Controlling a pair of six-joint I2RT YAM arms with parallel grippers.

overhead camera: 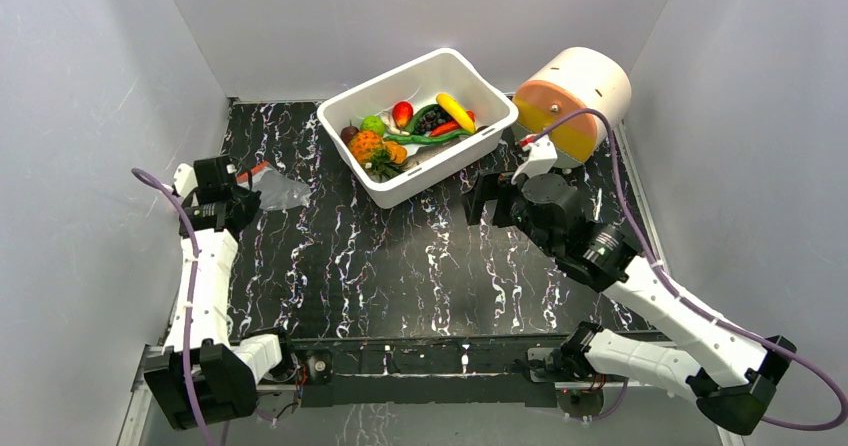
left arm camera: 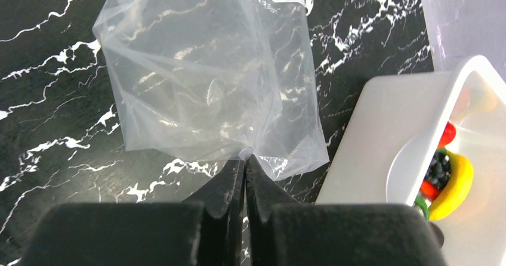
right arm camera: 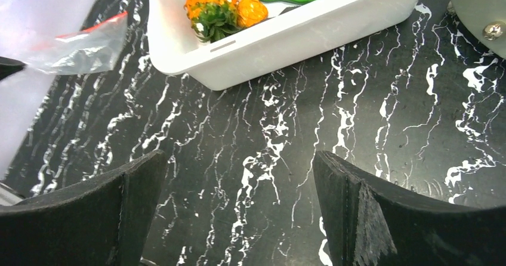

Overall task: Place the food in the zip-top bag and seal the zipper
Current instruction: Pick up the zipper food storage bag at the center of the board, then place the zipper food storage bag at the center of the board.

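Observation:
The clear zip-top bag [overhead camera: 278,190] is held up over the table's left, its red-orange zipper strip [overhead camera: 254,171] on its far left edge. My left gripper [overhead camera: 247,202] is shut, pinching the bag's near edge, as the left wrist view shows [left arm camera: 244,158], with the bag [left arm camera: 209,75] spread beyond the fingertips. The food sits in the white bin [overhead camera: 480,91]: pineapple [overhead camera: 367,148], banana [overhead camera: 455,112], apple [overhead camera: 402,113], grapes [overhead camera: 430,121], lime [overhead camera: 373,123]. My right gripper [overhead camera: 482,198] is open and empty [right arm camera: 238,157] just in front of the bin [right arm camera: 286,39]. The bag [right arm camera: 83,48] shows far left in its view.
A round cream and orange cylinder [overhead camera: 575,98] lies on its side at the back right, beside the bin. Grey walls close in the black marbled table [overhead camera: 400,266] on three sides.

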